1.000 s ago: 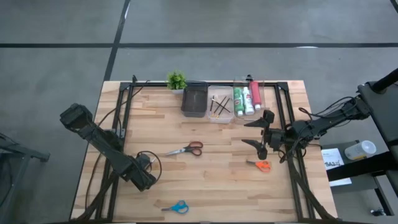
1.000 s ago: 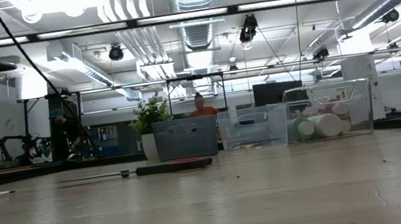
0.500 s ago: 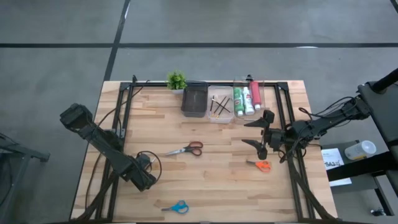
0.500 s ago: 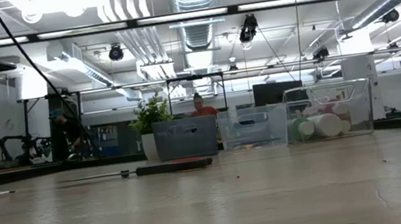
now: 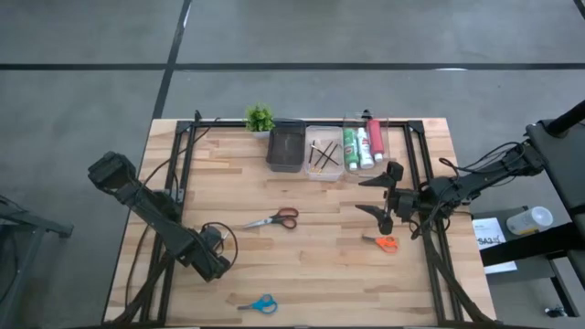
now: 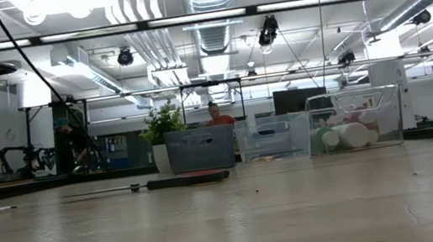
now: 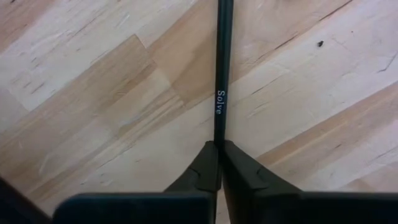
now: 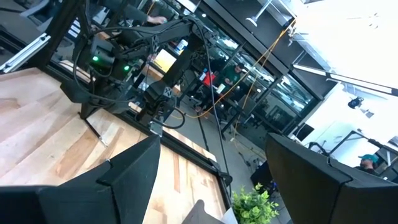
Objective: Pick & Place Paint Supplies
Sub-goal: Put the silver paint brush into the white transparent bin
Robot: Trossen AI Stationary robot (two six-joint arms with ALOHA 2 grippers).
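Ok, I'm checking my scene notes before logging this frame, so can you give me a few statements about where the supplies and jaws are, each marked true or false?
1. The left gripper has its jaws closed on a thin dark brush lying on the table. True.
2. The right gripper holds the orange scissors. False: its jaws are open and empty, and those scissors lie on the wood beside it.
3. The paint tubes sit in a clear bin at the table's far edge. True.
4. The blue scissors are in the dark bin. False: they lie near the table's front edge.
5. The red scissors lie loose mid-table. True.
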